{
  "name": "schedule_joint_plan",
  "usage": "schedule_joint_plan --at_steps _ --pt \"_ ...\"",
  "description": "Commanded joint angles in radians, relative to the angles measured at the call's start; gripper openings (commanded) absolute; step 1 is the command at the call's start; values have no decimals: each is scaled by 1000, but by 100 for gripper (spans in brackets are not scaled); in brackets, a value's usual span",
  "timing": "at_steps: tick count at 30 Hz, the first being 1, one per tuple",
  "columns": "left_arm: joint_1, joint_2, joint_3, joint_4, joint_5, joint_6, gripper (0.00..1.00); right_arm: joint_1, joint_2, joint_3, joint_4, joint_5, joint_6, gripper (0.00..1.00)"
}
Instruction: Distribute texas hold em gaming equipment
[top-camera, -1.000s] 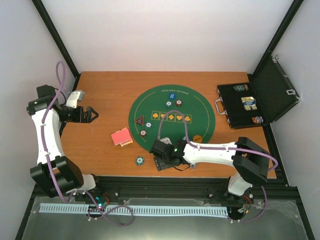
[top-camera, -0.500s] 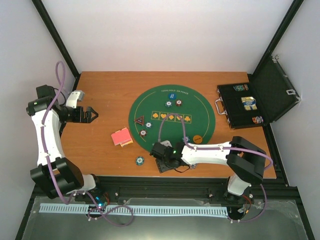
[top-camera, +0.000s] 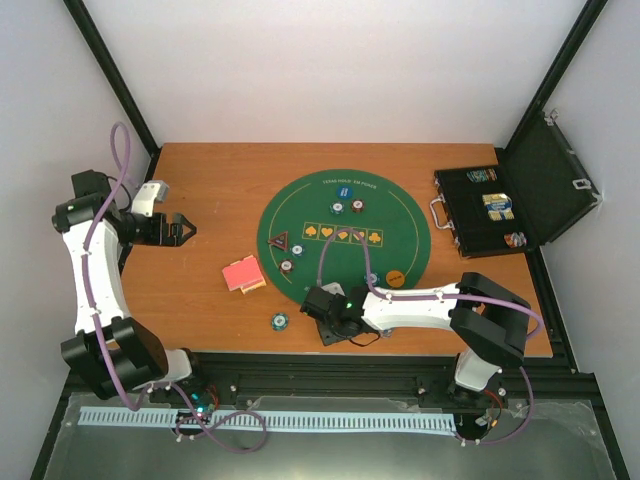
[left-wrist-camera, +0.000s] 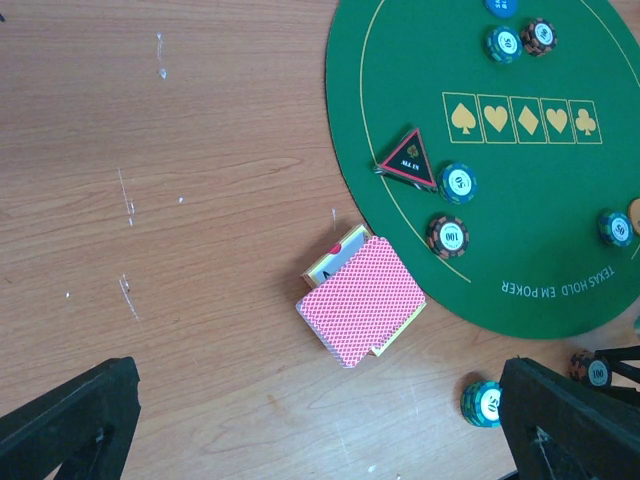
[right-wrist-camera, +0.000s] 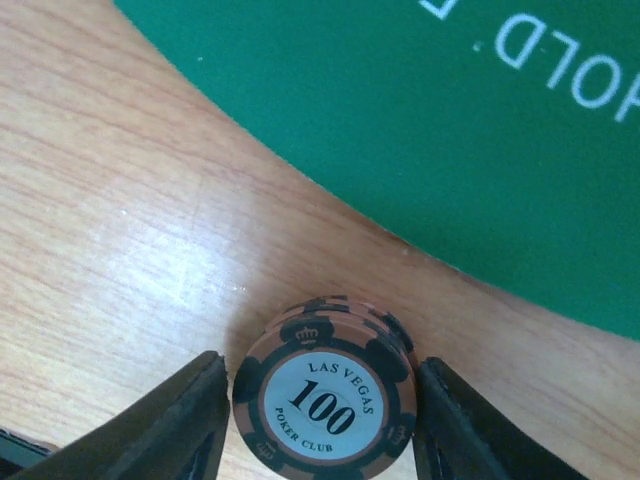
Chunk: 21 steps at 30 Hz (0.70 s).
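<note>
Several chips (left-wrist-camera: 458, 183) and the triangular button (left-wrist-camera: 408, 160) lay on the mat (left-wrist-camera: 420, 50); the cards (left-wrist-camera: 362, 300) seemed undealt; the left fingers (left-wrist-camera: 70, 420) stood open; the right fingers (right-wrist-camera: 185, 425) flanked a 100 chip (right-wrist-camera: 325, 400), grip uncertain.

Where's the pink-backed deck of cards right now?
Top view: the deck lies on the bare wooden table, just off the green felt mat's near-left edge, closest to a brown 100 chip and the black triangular marker on the mat.
</note>
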Motion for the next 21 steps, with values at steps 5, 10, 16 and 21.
schedule_joint_plan --at_steps 5,10,16,21 --pt "1 -24 44 -16 11 17 100 -8 6 -9 9 13 6 45" --pt "0 -21 48 -19 15 16 100 -15 -23 11 -22 22 -4 40" --pt "1 -18 53 -24 27 15 100 -20 -88 74 -103 63 -29 36" --pt "1 -8 67 -30 32 14 100 -65 -159 111 -162 82 -64 37"
